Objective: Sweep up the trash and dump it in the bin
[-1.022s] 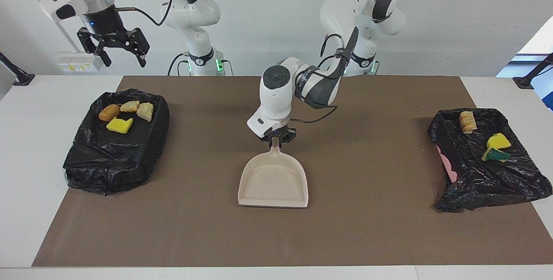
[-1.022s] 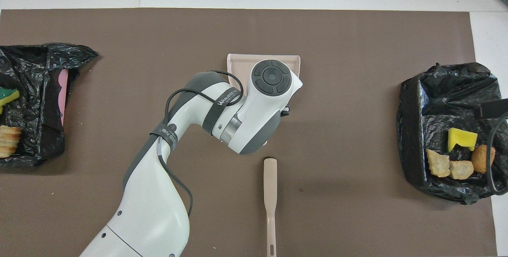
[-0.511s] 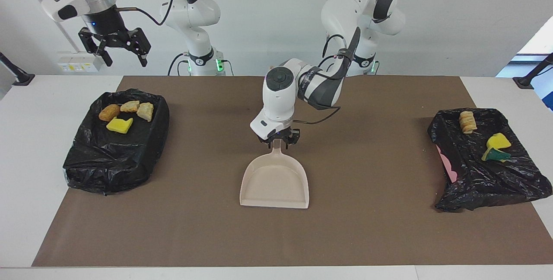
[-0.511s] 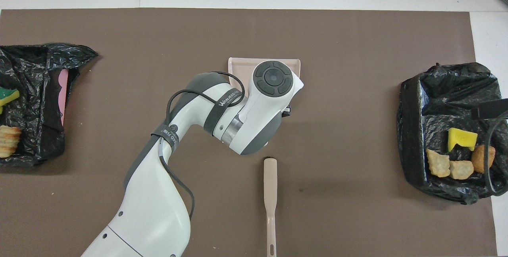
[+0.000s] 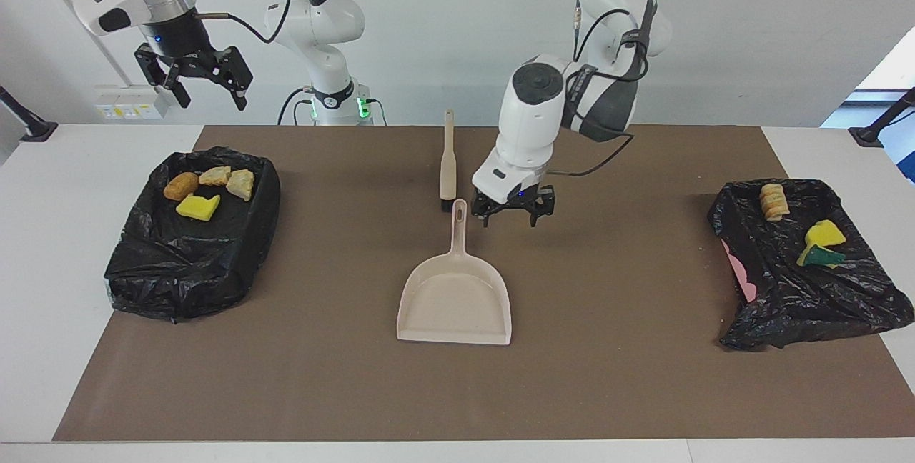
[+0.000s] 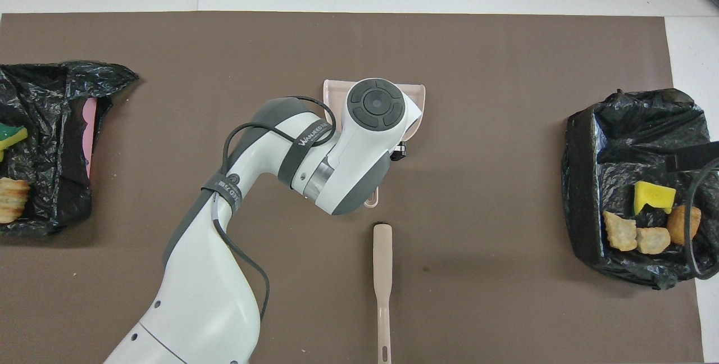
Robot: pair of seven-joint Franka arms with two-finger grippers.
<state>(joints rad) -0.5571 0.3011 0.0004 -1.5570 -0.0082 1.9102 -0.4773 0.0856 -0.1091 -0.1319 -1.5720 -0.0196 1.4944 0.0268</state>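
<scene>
From overhead, the left arm covers most of the dustpan (image 6: 417,94) and hides its own gripper. The bin (image 6: 39,145) at that arm's end runs off the picture's edge, as does the brush (image 6: 382,274) handle's tip.

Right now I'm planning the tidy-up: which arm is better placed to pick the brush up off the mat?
Probably left. The left gripper hangs open low over the mat, beside the dustpan handle and the brush. The right gripper is open too, but high above the bin at its own end of the table.
</scene>
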